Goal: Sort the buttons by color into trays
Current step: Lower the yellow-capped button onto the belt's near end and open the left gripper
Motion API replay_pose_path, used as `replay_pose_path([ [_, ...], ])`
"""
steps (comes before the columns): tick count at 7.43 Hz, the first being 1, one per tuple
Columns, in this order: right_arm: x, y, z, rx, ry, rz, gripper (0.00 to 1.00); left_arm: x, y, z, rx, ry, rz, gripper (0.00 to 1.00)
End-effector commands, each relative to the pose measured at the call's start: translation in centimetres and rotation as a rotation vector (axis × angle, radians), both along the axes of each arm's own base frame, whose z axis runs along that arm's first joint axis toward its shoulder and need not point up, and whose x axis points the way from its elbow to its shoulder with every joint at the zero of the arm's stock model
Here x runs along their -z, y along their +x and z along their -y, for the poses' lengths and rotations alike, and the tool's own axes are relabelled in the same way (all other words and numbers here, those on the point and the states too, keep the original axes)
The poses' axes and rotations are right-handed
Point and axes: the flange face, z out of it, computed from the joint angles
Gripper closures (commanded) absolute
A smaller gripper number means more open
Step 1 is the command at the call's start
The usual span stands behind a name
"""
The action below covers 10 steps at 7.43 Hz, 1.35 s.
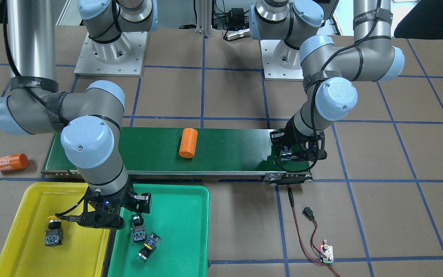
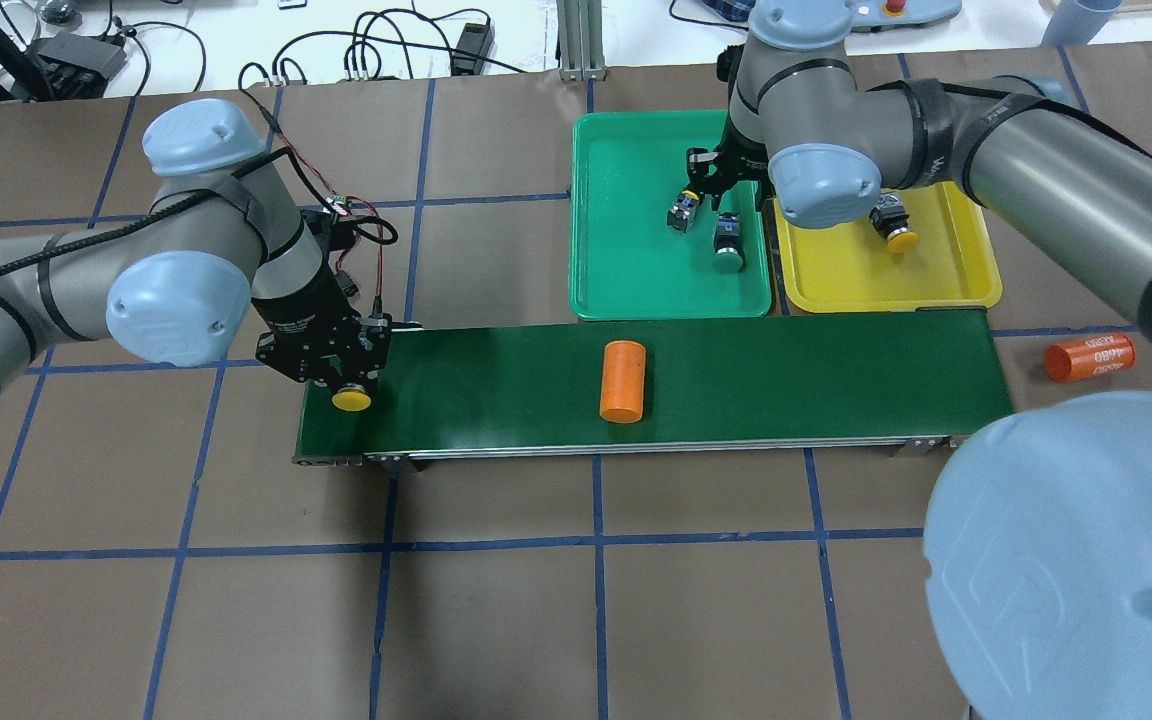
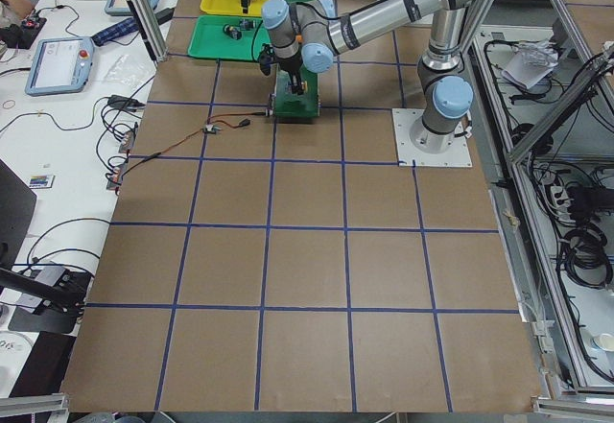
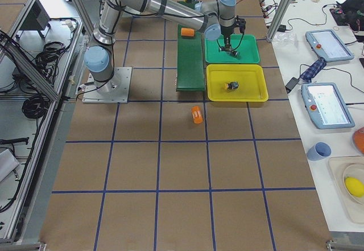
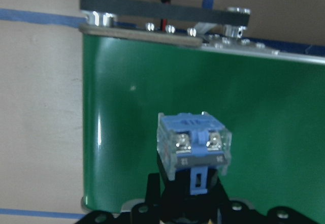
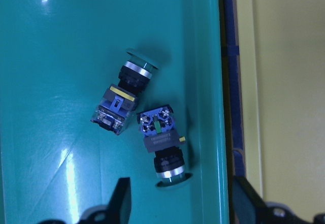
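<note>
My left gripper (image 2: 344,378) is shut on a yellow-capped button (image 2: 351,400) over the left end of the conveyor belt (image 2: 786,380). The button's blue-grey contact block (image 5: 193,148) shows in the left wrist view. My right gripper (image 6: 184,209) is open and empty above the green tray (image 2: 626,270). Two green-capped buttons (image 6: 122,97) (image 6: 162,148) lie on their sides in that tray, close together near its wall. A second yellow-capped button (image 2: 894,225) lies in the yellow tray (image 2: 886,280), beside the green one.
An orange cylinder (image 2: 623,380) lies in the middle of the belt. Another orange cylinder printed "4680" (image 2: 1088,357) lies on the table past the belt's right end. Wires and a small circuit board (image 1: 326,254) lie near the belt's left end.
</note>
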Motion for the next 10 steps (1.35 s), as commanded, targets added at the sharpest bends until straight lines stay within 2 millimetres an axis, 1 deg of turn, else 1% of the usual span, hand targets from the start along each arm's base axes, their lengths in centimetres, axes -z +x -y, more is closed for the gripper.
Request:
replay_pose_path([
  [1,-2.9,-0.6,-2.3,0.007,0.055,-0.002,0.0,0.3,-0.7,0.1,-0.014,-0.051,-0.067,1.0],
  [2,-5.6,-0.7,-3.9,0.007,0.062,-0.001,0.0,-0.1,-0.8,-0.3,-0.012,-0.05,-0.064,0.79],
  [3,-7.7,-0.6,-5.4,0.032,0.079,0.001,0.0,-0.4,-0.8,-0.5,-0.008,-0.054,-0.061,0.01],
  [4,-7.7,-1.3,-5.9,0.039,0.094,-0.002,0.0,-0.6,-0.8,-0.7,-0.009,-0.056,-0.063,0.0],
  [5,-8.8,-1.3,-6.4,0.034,0.08,-0.013,0.0,-0.7,-0.8,-0.7,-0.008,-0.059,-0.063,0.0],
  [6,-9.2,-1.5,-6.7,0.044,0.087,-0.01,0.0,-1.9,-0.8,-0.3,-0.007,-0.083,-0.057,0.0],
  [7,-9.9,-1.4,-7.0,0.039,0.077,-0.004,0.0,-3.3,-0.7,-0.7,-0.006,-0.103,-0.05,0.0],
  [8,-10.1,-1.5,-7.0,0.041,0.075,-0.009,0.0,-4.6,-0.6,-0.9,-0.002,-0.131,-0.034,0.0],
  [9,-9.9,-1.5,-7.0,0.041,0.079,-0.002,0.0,-6.1,-0.1,-1.4,0.004,-0.147,0.019,0.0],
  [10,-9.9,-1.4,-7.1,0.039,0.079,-0.001,0.0,-8.4,-0.2,-1.6,0.007,-0.14,0.019,0.0],
])
